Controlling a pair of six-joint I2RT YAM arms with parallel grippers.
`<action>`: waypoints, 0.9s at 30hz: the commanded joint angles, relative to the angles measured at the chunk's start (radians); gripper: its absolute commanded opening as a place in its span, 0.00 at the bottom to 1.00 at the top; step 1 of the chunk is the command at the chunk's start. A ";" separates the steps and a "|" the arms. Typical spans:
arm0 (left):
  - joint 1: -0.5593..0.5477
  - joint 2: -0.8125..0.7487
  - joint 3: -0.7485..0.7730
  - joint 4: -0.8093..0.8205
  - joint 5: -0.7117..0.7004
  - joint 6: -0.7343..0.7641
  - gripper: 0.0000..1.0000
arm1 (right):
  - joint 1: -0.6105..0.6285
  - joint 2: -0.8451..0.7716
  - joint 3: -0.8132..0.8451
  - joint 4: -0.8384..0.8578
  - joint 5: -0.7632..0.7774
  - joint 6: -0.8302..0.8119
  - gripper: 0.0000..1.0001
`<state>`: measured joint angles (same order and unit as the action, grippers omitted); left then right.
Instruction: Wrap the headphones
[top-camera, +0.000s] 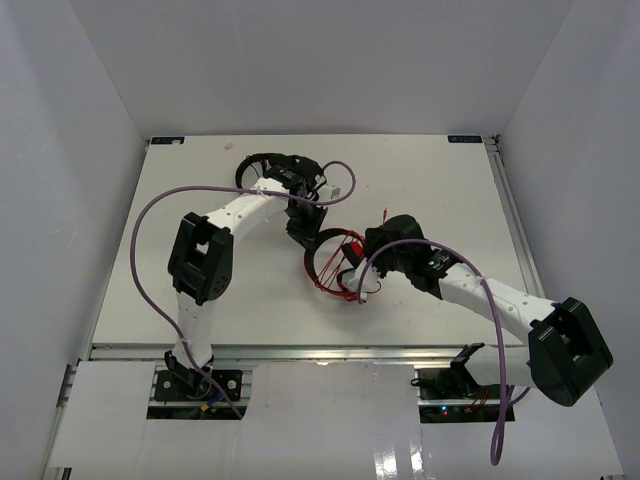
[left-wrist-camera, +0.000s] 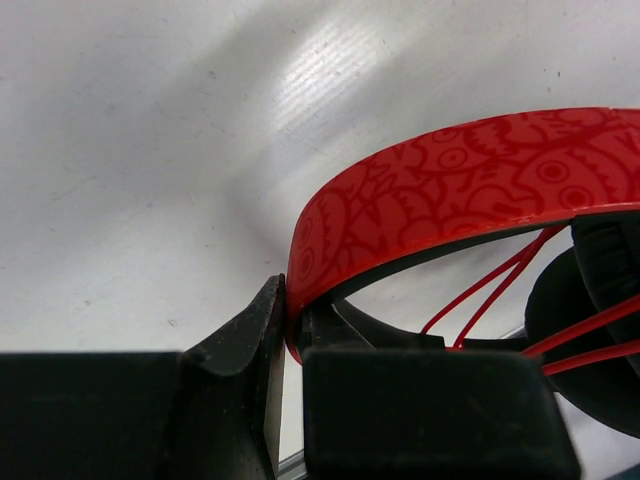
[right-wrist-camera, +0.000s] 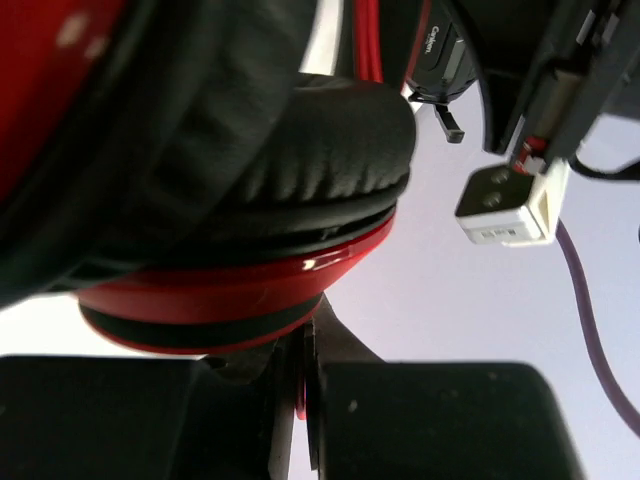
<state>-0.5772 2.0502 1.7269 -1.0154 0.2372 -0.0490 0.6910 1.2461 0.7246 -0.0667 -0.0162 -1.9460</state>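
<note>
The headphones (top-camera: 310, 265) lie near the middle of the table (top-camera: 420, 180), between the 2 arms, with the red headband standing as a loop and loose red cable (top-camera: 345, 290) tangled on its near side. The left gripper (top-camera: 303, 232) reaches in from the far left side of the loop. In the left wrist view its fingers (left-wrist-camera: 265, 330) are clenched on the curved middle of the headband (left-wrist-camera: 470, 180), whose red outer face carries a darker doodle pattern over a black inner strip. Strands of cable (left-wrist-camera: 500, 280) cross the space under the band, and a black ear pad (left-wrist-camera: 590, 330) sits at the right edge. The right gripper (top-camera: 350, 258) comes in from the right and meets the headphones at the far right part of the loop. In the right wrist view its fingers (right-wrist-camera: 270, 420) are pressed tight together with a thin red sliver, seemingly cable (right-wrist-camera: 301, 385), nipped between them. Just above them are a red ear cup (right-wrist-camera: 230, 290) and its black pad (right-wrist-camera: 290, 160), very close to the lens and partly blurred. A white connector (right-wrist-camera: 510, 205) with a purple lead (right-wrist-camera: 590, 330) hangs at the right of that view. Seen from above, a purple lead (top-camera: 140, 240) loops out from the left arm, and another (top-camera: 500, 340) trails down from the right arm. Beyond the left wrist, a dark ring-shaped thing (top-camera: 250, 170) lies on the table, half hidden, so I cannot tell what it is.
</note>
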 joint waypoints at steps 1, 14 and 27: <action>-0.036 0.036 0.089 -0.016 -0.104 -0.010 0.00 | 0.020 -0.005 -0.036 0.085 -0.003 -0.252 0.08; -0.083 0.160 0.229 -0.028 -0.290 -0.006 0.00 | 0.024 0.148 -0.039 0.242 0.068 -0.329 0.09; -0.084 0.219 0.277 -0.015 -0.239 -0.017 0.30 | 0.029 0.174 -0.042 0.252 0.082 -0.570 0.43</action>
<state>-0.6685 2.2719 1.9474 -1.0842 0.0070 -0.0419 0.7071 1.4189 0.6590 0.1522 0.0696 -1.9946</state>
